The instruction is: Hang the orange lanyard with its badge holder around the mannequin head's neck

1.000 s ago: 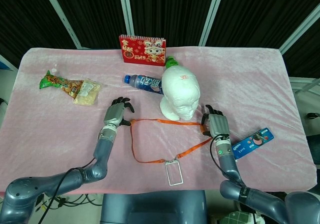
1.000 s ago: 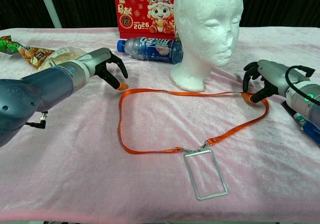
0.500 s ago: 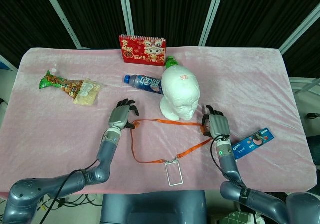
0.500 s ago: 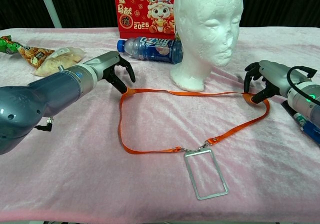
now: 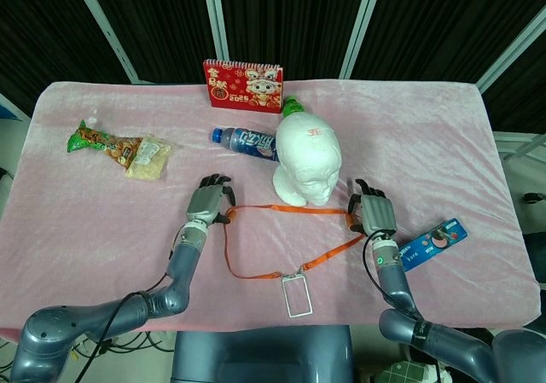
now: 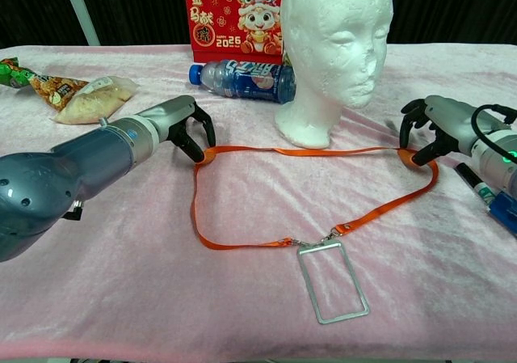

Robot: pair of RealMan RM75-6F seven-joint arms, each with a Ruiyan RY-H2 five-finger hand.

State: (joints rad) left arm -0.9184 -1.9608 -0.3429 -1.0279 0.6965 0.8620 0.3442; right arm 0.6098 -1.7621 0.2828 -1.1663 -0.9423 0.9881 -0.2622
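The orange lanyard (image 6: 242, 149) lies as a loop on the pink tablecloth (image 6: 121, 282), at 6 o'clock of the white mannequin head (image 6: 339, 48), its badge holder (image 6: 332, 280) flat at the loop's near end. The left hand (image 6: 179, 124) curls its fingers onto the loop's 9 o'clock corner. The right hand (image 6: 432, 128) pinches the 3 o'clock corner.

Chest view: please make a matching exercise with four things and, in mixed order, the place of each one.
Things:
1. badge holder
2. water bottle
3. red calendar
4. left hand

Places:
A. lying on its side, left of the mannequin head
B. at the left corner of the orange lanyard
C. standing at the back of the table
D. flat on the pink cloth, nearest the camera

Pairs: 1-D, 2-A, 3-C, 4-B
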